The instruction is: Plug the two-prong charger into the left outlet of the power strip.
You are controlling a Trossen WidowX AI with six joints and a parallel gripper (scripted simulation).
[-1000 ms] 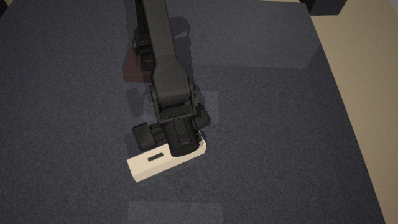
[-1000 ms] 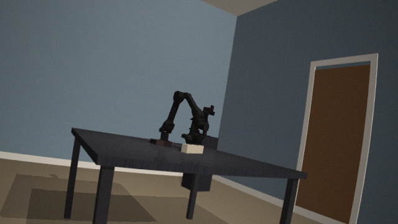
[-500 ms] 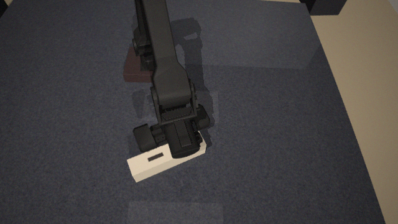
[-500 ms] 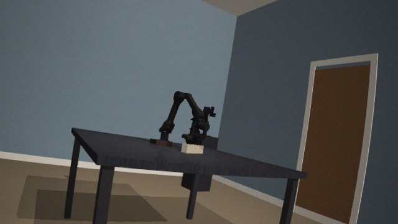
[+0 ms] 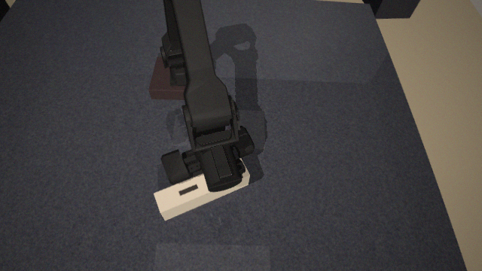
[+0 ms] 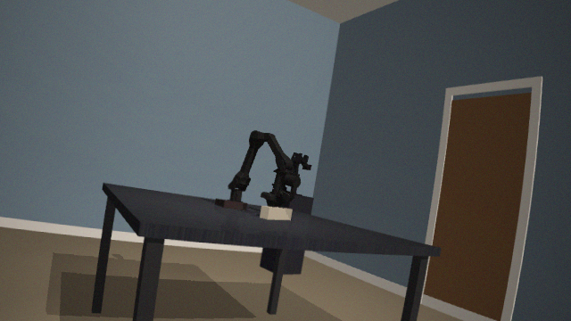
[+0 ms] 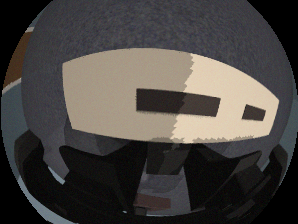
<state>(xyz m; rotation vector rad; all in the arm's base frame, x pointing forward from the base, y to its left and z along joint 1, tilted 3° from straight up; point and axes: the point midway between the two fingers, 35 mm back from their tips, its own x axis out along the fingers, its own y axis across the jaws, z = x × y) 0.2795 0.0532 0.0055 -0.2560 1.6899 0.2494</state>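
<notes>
The cream power strip lies at a slant on the dark table. Its top shows a long dark slot and a smaller dark slot in the wrist view. My gripper points down at the strip's robot-side edge and covers part of its top in the top view. The gripper is shut on the charger, a dark block between the fingers at the strip's near edge in the wrist view. The prongs are hidden, so whether they touch the strip cannot be told.
The arm's dark red base block stands behind the gripper on the table. The arm's shadow falls beside it. A dark box-like object shows past the table's far edge.
</notes>
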